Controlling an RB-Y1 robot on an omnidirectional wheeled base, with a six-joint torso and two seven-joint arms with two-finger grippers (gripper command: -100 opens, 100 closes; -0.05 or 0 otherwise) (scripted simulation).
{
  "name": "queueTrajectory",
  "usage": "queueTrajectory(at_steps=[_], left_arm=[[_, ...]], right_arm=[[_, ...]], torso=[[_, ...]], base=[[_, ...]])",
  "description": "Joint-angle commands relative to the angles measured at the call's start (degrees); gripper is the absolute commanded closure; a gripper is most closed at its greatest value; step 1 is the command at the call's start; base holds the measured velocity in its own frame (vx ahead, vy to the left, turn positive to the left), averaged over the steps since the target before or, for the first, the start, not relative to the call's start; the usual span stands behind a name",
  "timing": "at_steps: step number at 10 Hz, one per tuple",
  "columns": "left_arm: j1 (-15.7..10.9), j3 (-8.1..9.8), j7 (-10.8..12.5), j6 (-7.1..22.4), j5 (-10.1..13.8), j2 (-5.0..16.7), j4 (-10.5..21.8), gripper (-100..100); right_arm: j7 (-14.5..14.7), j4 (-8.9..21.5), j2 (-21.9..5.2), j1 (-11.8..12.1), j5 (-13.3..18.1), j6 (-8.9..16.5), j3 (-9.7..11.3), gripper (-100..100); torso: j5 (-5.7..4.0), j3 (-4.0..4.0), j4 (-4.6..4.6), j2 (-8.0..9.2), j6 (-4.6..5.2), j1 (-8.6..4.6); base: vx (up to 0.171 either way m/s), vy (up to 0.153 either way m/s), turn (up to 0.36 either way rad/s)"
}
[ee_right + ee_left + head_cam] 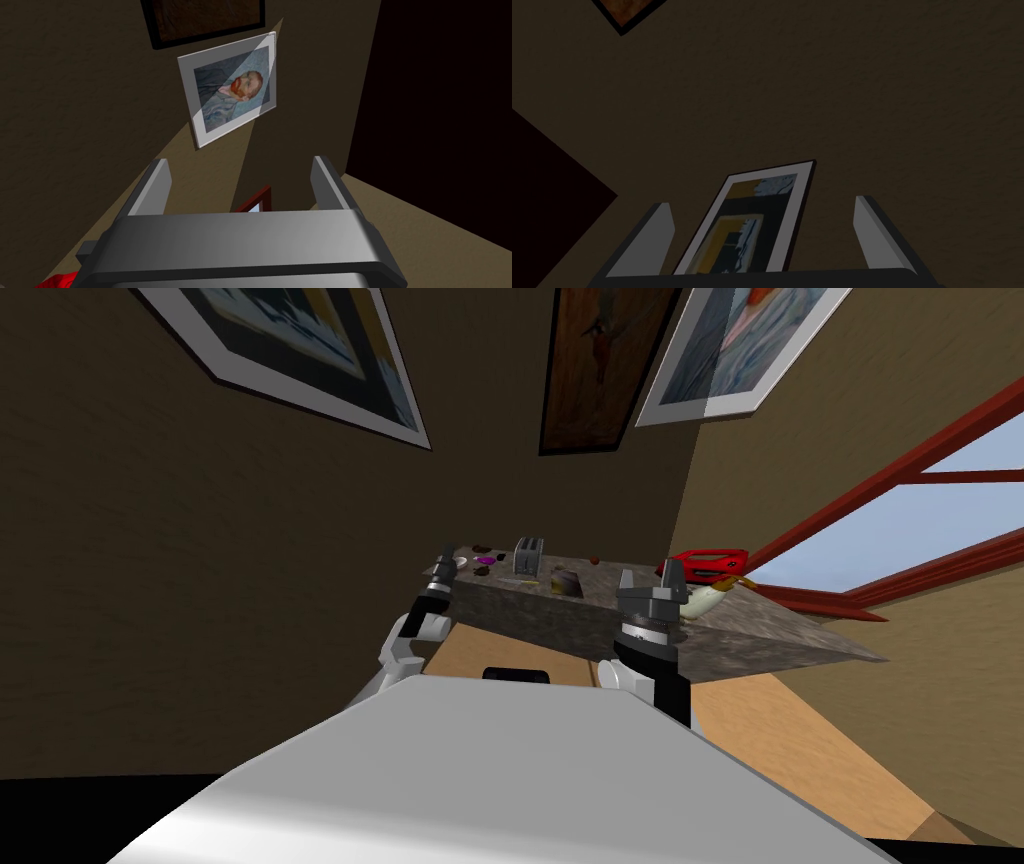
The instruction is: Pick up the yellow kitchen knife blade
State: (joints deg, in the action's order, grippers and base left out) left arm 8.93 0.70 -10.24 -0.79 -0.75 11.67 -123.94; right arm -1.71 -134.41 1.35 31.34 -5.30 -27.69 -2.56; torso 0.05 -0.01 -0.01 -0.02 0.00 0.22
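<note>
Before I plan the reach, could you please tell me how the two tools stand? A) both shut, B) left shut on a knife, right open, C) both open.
C: the left tool and the right tool both stand wide open, with nothing held between.

pictures (290,348) (600,368) (740,338): 3; hands (445,556) (651,578): 2; toaster (528,556): 1; counter (600,623): 1; red object (710,560): 1

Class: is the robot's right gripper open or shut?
Open. The right gripper has its fingers wide apart, gripping nothing.
</note>
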Motion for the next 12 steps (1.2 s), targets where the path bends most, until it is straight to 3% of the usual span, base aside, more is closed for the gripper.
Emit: queueTrajectory(at_steps=[1,4,5,6,8,9,10,11,12], left_arm=[[-1.75,-0.03,-0.28,2.86,-0.16,0.09,0.69,-100],[-6.98,0.37,-0.82,8.23,-0.36,0.9,4.3,-100],[-7.41,0.37,-0.82,10.01,-0.36,0.9,4.3,-100],[-9.84,0.59,-1.02,11.7,-0.44,1.2,6.24,-100],[-10.28,0.59,-1.02,13.88,-0.44,1.2,6.24,-100],[-12.99,0.83,-1.17,16.12,-0.5,1.44,8.27,-100],[-13.14,0.83,-1.17,17.62,-0.5,1.44,8.27,-100],[-15.53,1.07,-1.25,19.21,-0.55,1.61,10.38,-100],[-15.97,1.07,-1.25,20.64,-0.55,1.61,10.38,-100]], right_arm=[[0.0,0.0,0.0,0.0,0.0,0.0,0.0,0],[0.0,0.0,0.0,0.0,0.0,0.0,0.0,0],[0.0,0.0,0.0,0.0,0.0,0.0,0.0,0],[0.0,0.0,0.0,0.0,0.0,0.0,0.0,0],[0.0,0.0,0.0,0.0,0.0,0.0,0.0,0],[0.0,0.0,0.0,0.0,0.0,0.0,0.0,0],[0.0,0.0,0.0,0.0,0.0,0.0,0.0,0],[0.0,0.0,0.0,0.0,0.0,0.0,0.0,0],[0.0,0.0,0.0,0.0,0.0,0.0,0.0,0]], torso=[[0.0,0.0,0.0,0.0,0.0,0.0],[-0.01,-0.02,-0.01,-0.03,-0.01,-0.06],[0.0,-0.02,-0.01,-0.03,0.0,-0.03],[0.0,-0.02,-0.01,-0.03,-0.02,-0.05],[-0.01,-0.02,-0.01,-0.04,-0.02,-0.1],[-0.03,-0.01,-0.01,-0.02,-0.03,-0.16],[-0.02,-0.03,-0.01,-0.04,-0.01,-0.11],[-0.02,-0.03,-0.01,-0.04,-0.02,-0.11],[-0.02,-0.04,-0.02,-0.06,-0.01,-0.12]], base=[[0.0,0.054,-0.031],[0.001,0.052,-0.047],[0.002,0.047,-0.031],[0.004,0.046,-0.039],[0.003,0.028,-0.018],[0.005,0.036,-0.043],[0.008,0.037,-0.043],[0.009,0.034,-0.05],[0.01,0.032,-0.027]])
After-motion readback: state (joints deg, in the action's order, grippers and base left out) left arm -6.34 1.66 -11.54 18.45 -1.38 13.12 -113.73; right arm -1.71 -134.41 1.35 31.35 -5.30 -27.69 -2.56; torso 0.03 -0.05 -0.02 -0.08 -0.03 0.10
